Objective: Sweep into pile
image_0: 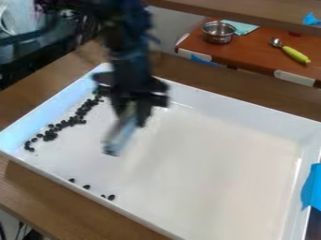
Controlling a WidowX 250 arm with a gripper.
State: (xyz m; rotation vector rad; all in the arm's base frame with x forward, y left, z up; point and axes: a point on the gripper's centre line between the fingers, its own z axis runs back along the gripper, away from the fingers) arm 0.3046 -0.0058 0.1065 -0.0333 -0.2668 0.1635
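The black gripper [133,108] hangs over the upper left part of the white tray [232,164], shut on a sweeping tool. This pale blue tool [123,132] slants down to the left from the gripper and ends in a dark tip above the tray floor; its exact shape is blurred. Many small black pieces [69,122] lie in a band along the tray's left side, left of the tool. Several more black pieces [87,186] are scattered near the front left wall. The arm covers part of the tray's back left corner.
High walls surround the tray on a brown wooden table [44,187]. Blue tape [311,187] is on the right wall. Behind, a reddish-brown surface holds a metal pot [218,33], a teal cloth [241,27] and a green-handled scoop [294,54].
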